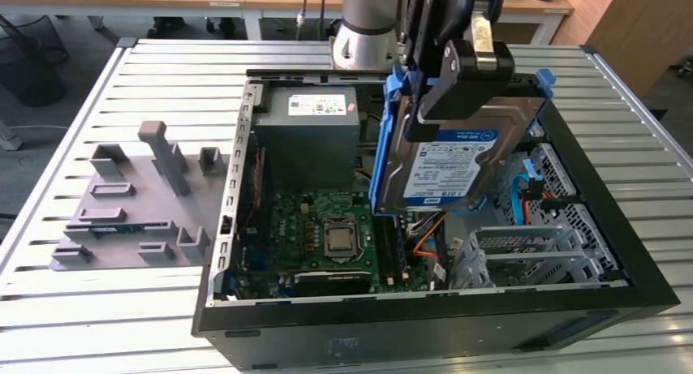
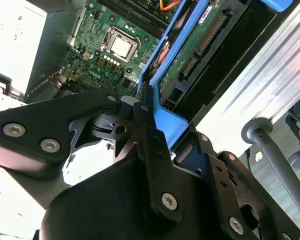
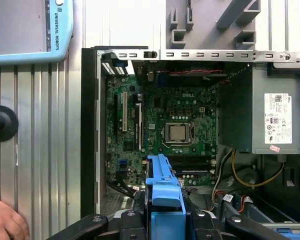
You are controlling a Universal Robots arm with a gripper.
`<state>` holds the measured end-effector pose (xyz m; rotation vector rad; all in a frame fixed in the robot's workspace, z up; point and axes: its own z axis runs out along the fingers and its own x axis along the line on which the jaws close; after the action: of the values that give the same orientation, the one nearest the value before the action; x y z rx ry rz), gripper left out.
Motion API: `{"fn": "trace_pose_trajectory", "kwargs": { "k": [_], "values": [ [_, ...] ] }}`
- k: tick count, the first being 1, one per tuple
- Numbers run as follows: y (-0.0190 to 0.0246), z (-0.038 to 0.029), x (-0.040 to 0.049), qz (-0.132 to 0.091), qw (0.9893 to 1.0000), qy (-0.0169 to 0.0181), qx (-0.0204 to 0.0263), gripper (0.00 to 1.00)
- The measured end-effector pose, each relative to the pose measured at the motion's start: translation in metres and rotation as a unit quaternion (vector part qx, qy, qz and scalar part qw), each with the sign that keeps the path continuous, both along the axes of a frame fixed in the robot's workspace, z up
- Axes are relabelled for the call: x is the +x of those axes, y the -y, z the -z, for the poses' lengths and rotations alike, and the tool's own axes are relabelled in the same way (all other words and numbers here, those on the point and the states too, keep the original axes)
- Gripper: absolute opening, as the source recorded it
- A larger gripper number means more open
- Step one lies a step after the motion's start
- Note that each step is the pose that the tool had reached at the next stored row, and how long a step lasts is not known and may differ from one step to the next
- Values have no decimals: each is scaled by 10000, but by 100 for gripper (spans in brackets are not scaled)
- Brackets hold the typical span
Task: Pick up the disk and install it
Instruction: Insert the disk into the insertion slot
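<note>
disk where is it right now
The blue-framed silver rectangular disk hangs in the black claw over the open black computer case, toward the exterior view's right.

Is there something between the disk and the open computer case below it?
Nothing visible stands between them. The hand holds the disk tilted over the open case. Orange cables lie inside the case near the disk's lower edge.

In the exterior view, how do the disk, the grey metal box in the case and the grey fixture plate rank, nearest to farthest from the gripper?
1. The disk: held in the gripper, above the open case.
2. The grey metal box: inside the case, to the exterior view's left.
3. The grey fixture plate: on the table, farthest to the exterior view's left.
</note>
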<state>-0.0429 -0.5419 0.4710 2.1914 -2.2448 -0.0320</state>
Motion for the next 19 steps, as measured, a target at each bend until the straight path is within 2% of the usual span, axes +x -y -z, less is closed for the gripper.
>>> {"fn": "trace_pose_trajectory", "kwargs": {
  "k": [5,9,17,19],
  "values": [
    [17,15,86,0,10000,-1,1,36],
    [38,27,121,0,10000,-1,1,36],
    [143,51,173,0,10000,-1,0,36],
    [155,56,184,-1,10000,-1,1,36]
  ]
}}
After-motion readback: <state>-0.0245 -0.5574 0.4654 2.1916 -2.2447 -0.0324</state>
